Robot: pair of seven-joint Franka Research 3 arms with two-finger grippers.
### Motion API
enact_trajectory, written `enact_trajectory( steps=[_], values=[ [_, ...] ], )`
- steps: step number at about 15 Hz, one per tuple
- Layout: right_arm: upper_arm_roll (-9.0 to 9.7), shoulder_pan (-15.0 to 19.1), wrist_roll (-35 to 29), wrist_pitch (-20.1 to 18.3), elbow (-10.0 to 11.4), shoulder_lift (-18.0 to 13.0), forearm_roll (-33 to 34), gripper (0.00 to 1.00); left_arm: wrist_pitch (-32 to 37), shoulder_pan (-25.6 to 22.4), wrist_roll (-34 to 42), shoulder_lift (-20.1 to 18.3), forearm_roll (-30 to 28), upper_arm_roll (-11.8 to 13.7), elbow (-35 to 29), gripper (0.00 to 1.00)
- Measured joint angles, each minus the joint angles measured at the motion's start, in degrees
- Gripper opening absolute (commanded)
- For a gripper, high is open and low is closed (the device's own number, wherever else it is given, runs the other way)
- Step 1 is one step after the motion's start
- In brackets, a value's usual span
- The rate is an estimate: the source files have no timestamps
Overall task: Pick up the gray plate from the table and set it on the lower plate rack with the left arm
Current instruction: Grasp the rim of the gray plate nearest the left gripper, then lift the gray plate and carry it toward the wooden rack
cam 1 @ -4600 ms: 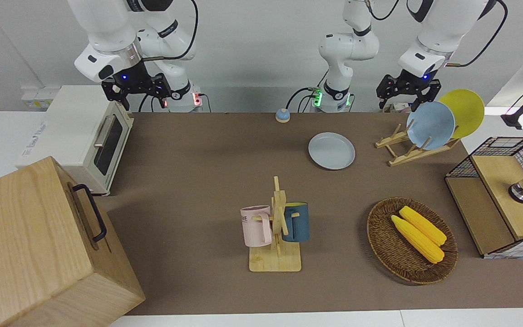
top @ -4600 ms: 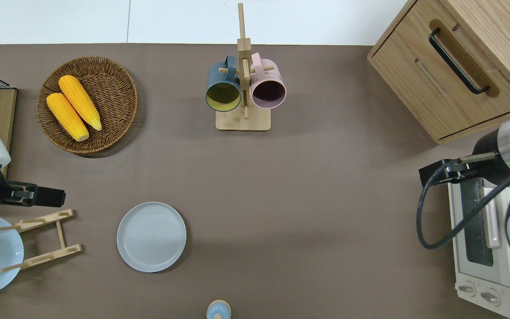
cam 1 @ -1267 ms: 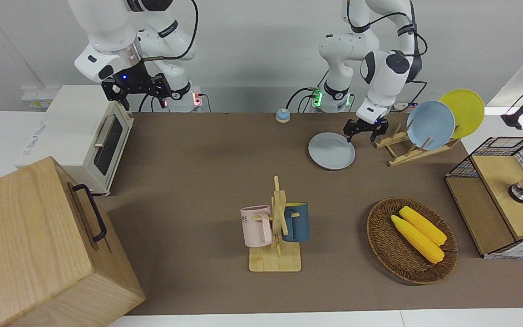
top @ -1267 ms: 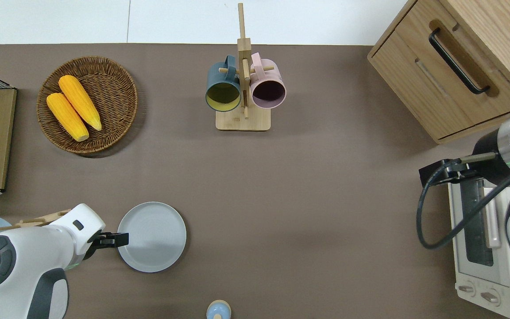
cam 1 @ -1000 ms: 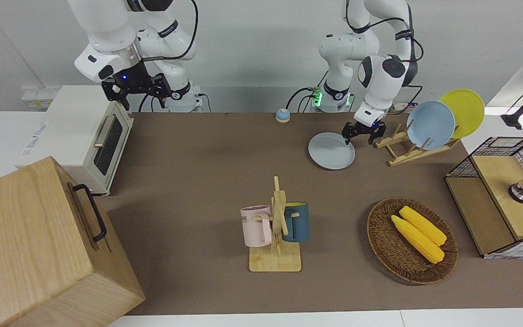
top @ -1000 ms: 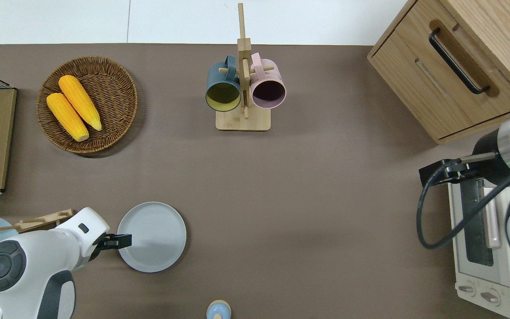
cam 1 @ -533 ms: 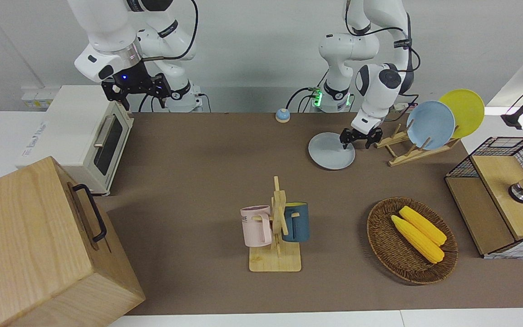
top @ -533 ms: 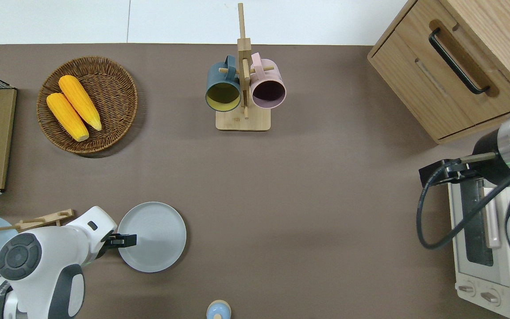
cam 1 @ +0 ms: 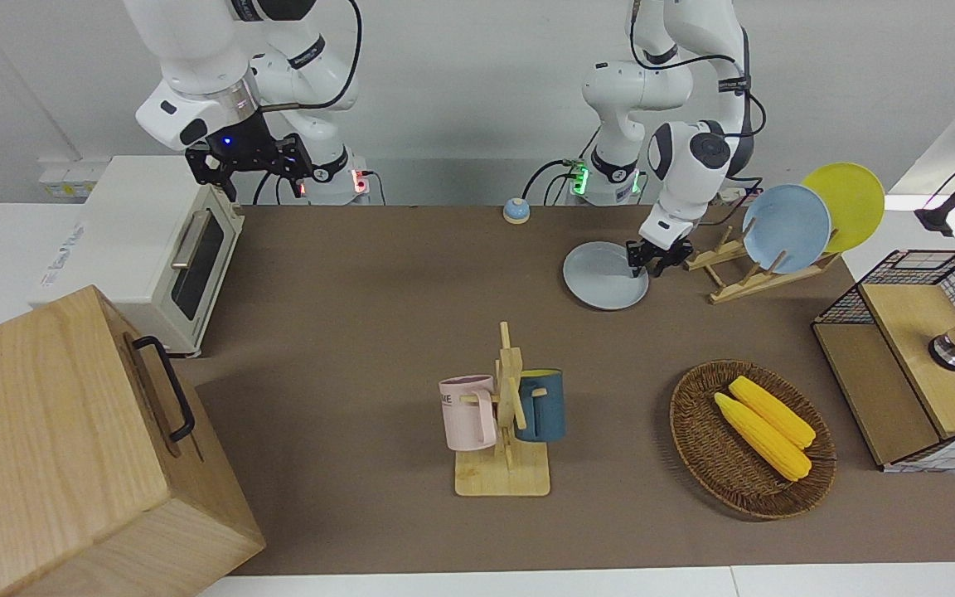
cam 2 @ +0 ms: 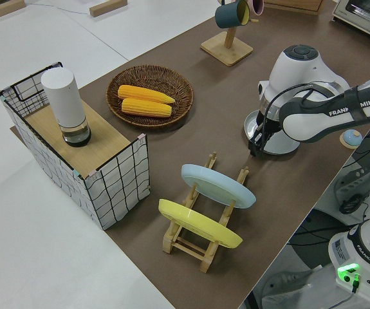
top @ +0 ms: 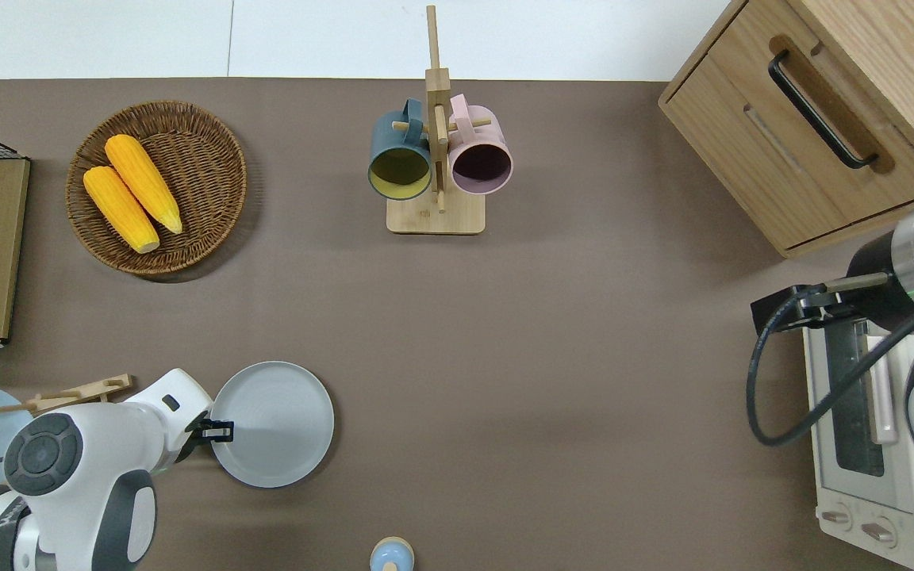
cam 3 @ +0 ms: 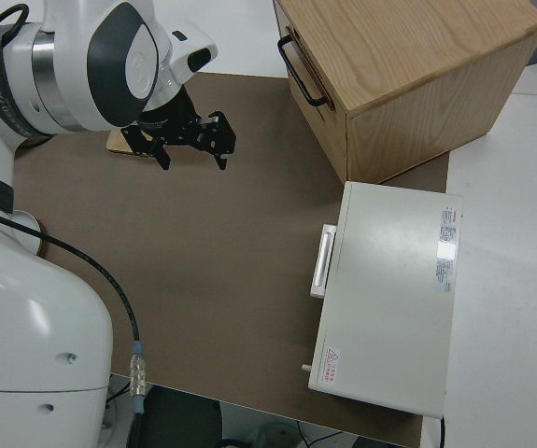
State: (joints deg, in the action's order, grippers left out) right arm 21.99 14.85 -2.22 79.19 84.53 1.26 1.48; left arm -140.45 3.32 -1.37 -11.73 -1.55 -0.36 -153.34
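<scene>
One gray plate (top: 274, 423) flat on table (top: 505, 333); left gripper (top: 217, 431) closing on its rim.

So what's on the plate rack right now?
The rack holds a blue plate and a yellow plate, leaning between its pegs. The gray plate lies on the table, left gripper at its rim.

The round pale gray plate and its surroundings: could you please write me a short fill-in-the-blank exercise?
1. The left gripper is at the rim of the round pale gray plate, which lies flat on the ____.
2. The woven basket holds two ____.
3. The low wooden plate rack holds a sky-blue plate and a ____ plate.

Missing: table; corn cobs; yellow
</scene>
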Motion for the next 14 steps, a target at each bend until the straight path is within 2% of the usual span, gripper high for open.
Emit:
enact_trajectory(
  steps=[10, 14],
  values=[
    [0.00, 0.00, 0.00, 0.00, 0.00, 0.00, 0.00, 0.983, 0.17, 0.26, 0.00, -0.54, -0.04, -0.32, 0.48, 0.00],
    [0.00, 0.00, 0.00, 0.00, 0.00, 0.00, 0.00, 0.983, 6.10, 0.27, 0.06, -0.84, -0.04, -0.31, 4.88, 0.00]
  ],
)
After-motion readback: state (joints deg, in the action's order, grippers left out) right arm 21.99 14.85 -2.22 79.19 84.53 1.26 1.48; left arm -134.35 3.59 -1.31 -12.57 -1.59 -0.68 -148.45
